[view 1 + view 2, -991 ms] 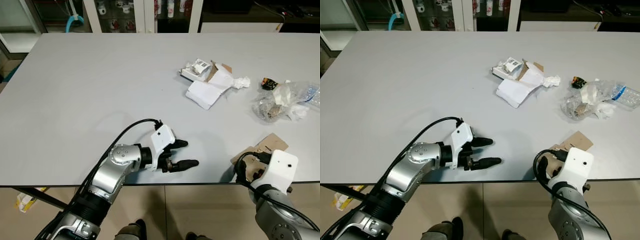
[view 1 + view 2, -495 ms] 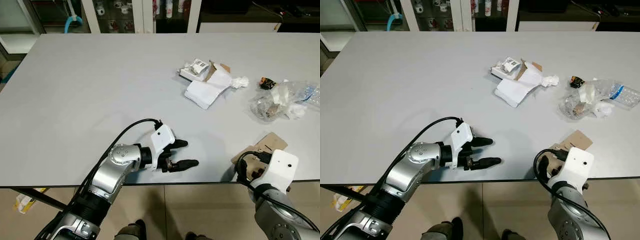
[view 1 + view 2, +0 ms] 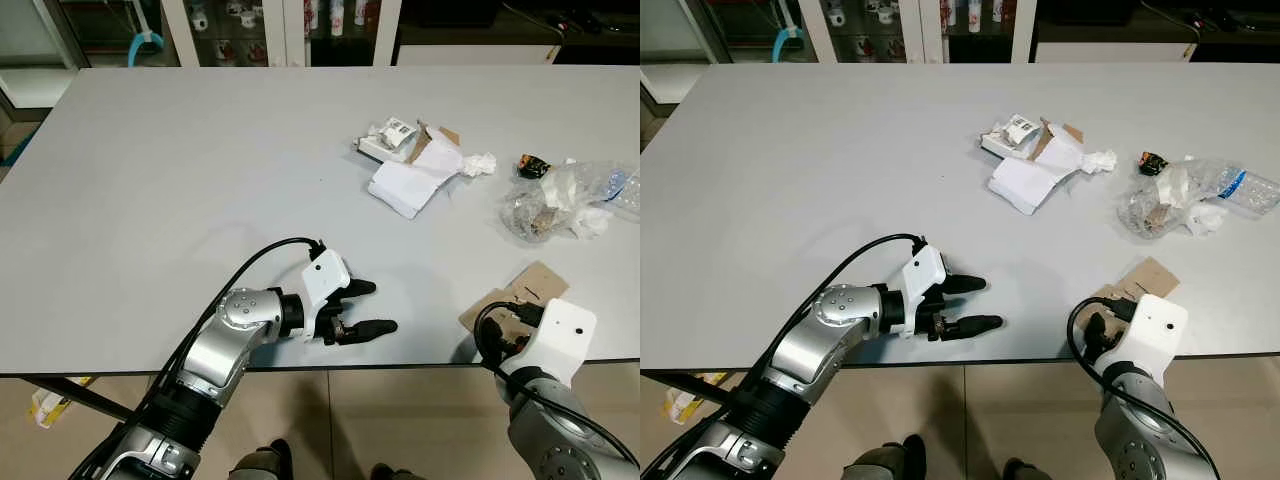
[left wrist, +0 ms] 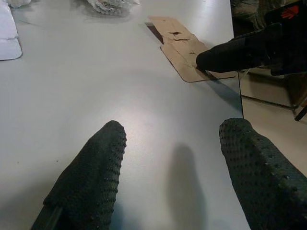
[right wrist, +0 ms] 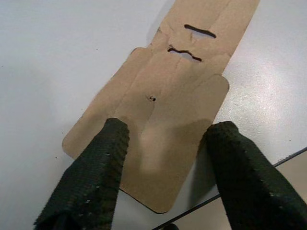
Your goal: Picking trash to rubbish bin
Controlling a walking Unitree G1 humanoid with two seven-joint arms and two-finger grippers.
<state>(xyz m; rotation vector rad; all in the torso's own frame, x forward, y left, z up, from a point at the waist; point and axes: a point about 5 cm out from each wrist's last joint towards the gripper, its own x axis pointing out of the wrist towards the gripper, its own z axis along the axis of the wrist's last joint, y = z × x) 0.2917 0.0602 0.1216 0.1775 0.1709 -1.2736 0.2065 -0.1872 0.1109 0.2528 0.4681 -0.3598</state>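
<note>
A flat brown cardboard piece (image 5: 163, 110) lies at the near right edge of the grey table (image 3: 180, 180). The right gripper (image 5: 165, 179) hovers just over it, fingers spread apart. The left gripper (image 3: 362, 307) rests open near the front edge, holding nothing.

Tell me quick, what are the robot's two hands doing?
Left gripper: open, holding nothing, above the table.
Right gripper: open, fingers over the brown cardboard piece.
</note>
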